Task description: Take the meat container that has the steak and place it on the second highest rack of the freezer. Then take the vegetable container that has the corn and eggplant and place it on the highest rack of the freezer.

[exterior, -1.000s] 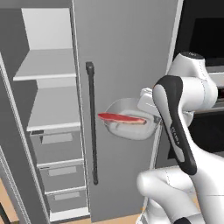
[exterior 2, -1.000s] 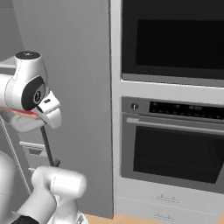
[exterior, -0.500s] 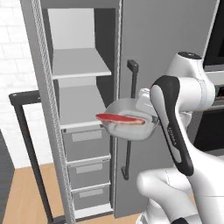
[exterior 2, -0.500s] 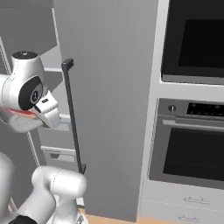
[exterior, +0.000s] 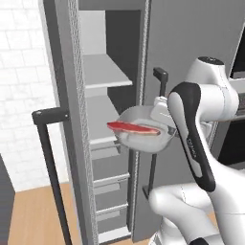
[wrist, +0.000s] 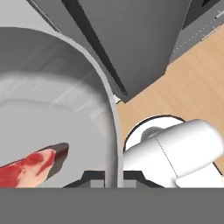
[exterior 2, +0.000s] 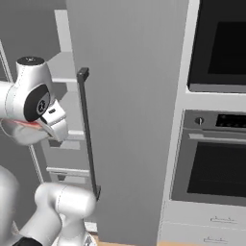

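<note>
progress sits in the first half, by my reading: i have the meat container (exterior: pixel 143 128) off the worktop and carried in the air just in front of the open freezer (exterior: pixel 103 124), about level with its lower shelf, not yet set on the second highest rack, and the vegetable tray is yet to be fetched. fingers (wrist: pixel 111 175) are clenched on the meat container's rim at the side nearest the arm. inside it lies the steak (exterior: pixel 131 128), one long red slab stretching across the tray, and nothing else that i can make out.
</note>
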Controlling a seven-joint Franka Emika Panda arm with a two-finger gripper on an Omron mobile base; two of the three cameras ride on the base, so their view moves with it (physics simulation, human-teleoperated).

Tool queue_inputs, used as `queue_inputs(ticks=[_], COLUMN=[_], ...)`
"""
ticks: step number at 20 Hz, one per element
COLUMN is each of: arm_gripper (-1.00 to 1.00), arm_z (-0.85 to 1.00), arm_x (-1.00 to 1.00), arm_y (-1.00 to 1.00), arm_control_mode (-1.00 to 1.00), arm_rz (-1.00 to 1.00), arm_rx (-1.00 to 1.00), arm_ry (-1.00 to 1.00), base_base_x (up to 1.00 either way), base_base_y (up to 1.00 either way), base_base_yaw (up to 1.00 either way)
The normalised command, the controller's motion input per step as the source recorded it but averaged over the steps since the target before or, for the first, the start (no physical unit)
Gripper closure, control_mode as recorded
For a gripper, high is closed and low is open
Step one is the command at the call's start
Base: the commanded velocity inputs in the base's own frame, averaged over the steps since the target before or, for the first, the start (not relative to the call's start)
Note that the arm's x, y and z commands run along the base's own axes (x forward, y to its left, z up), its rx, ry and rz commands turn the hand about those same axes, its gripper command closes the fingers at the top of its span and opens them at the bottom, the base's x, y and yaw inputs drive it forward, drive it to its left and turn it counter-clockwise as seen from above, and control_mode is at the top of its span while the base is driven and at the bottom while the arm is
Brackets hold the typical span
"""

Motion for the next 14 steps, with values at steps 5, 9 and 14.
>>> queue_inputs(ticks=[5,9,14], arm_gripper=[1.0,1.0,1.0], arm_z=[0.0,0.0,-0.2], arm_x=[0.0,0.0,0.09], arm_y=[0.0,0.0,0.0], arm_control_mode=[1.0,1.0,-1.0], arm_rz=[0.0,0.0,-0.04], arm_rx=[0.0,0.0,0.0], arm_ry=[0.0,0.0,0.05], base_base_x=[0.65,0.71,0.3], base_base_y=[0.55,0.17,0.03], base_base_yaw=[-0.1,-0.1,-0.07])
